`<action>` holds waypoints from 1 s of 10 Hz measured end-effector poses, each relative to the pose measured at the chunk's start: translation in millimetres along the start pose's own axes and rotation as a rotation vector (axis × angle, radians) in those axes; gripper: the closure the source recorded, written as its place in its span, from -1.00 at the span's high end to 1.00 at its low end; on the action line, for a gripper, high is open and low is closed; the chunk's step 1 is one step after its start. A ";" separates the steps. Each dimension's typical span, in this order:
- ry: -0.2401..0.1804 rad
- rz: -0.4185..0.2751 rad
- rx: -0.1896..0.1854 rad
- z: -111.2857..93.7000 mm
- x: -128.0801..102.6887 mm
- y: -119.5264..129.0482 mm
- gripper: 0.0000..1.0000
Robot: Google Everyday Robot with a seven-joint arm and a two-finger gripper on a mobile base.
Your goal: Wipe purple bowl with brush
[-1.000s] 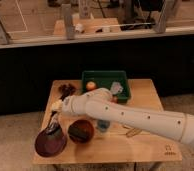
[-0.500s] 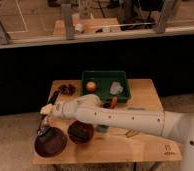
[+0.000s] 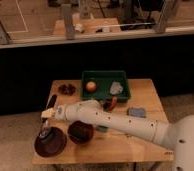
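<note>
At the near left corner of the wooden table [image 3: 121,148] the purple bowl [image 3: 51,144] is seen. Directly over its left half the gripper [image 3: 45,129] is held, pointed mostly to the left from the white arm [image 3: 120,122] that is stretched across the table front. The jaws are closed on the brush [image 3: 51,103], whose black handle is tilted up and away; its bristle end cannot be made out against the bowl. Just right of the purple bowl a red-brown bowl [image 3: 81,132] is set. Farther back a grey-blue sponge [image 3: 136,112], a dark cluster [image 3: 66,89] and a green tray [image 3: 104,74] holding an orange ball [image 3: 91,86] are found. Beyond, a glazed railing [image 3: 90,37] is seen. Compared with a second ago, the gripper has been shifted leftward; both bowls are unmoved.
</note>
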 end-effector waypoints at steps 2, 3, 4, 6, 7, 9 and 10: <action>-0.003 -0.004 0.009 0.5 0.1 1.6 -1.00; -0.009 -0.004 0.005 0.5 -0.4 2.4 -1.00; -0.043 -0.008 -0.027 0.1 0.9 2.7 -1.00; -0.150 -0.016 -0.099 2.8 -2.4 -0.4 -1.00; -0.174 -0.019 -0.133 -0.6 -3.1 3.9 -1.00; -0.183 -0.004 -0.123 -3.1 -7.8 12.3 -1.00; -0.186 0.000 -0.106 -2.7 -12.8 17.0 -1.00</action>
